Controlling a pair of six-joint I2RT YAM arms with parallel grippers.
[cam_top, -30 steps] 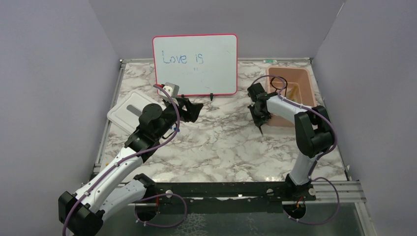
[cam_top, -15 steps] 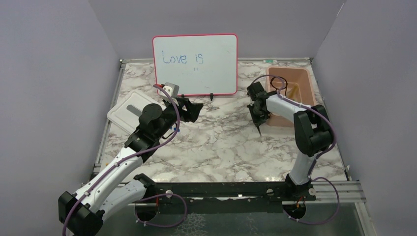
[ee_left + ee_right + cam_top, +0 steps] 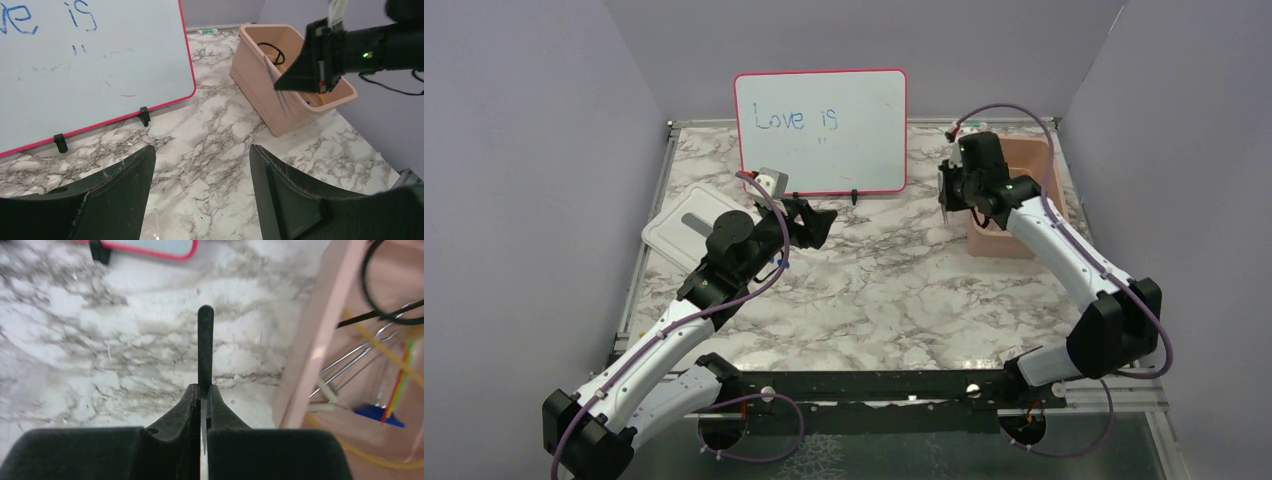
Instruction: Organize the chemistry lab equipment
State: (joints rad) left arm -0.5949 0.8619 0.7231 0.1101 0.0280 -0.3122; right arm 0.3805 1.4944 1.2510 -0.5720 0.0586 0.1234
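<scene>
My right gripper [image 3: 947,196] hangs above the table beside the left wall of the pink bin [image 3: 1002,243]. It is shut on a thin black-handled tool [image 3: 205,347], whose black end sticks out past the fingertips while a silver blade shows between the jaws. In the bin lie a black wire ring [image 3: 387,285], metal forceps [image 3: 350,360], an amber tube [image 3: 400,367] and a blue piece [image 3: 372,412]. My left gripper [image 3: 819,222] is open above the marble below the whiteboard, with nothing between its fingers [image 3: 125,190].
The red-framed whiteboard [image 3: 819,130] stands at the back centre on two black feet. A white lid [image 3: 679,228] lies at the left, partly under my left arm. The pink bin's rim [image 3: 260,29] is at the back right, near the right wall.
My right gripper has risen from the table and swung back toward the bin's left wall, carrying the thin tool. The left arm has not moved.
</scene>
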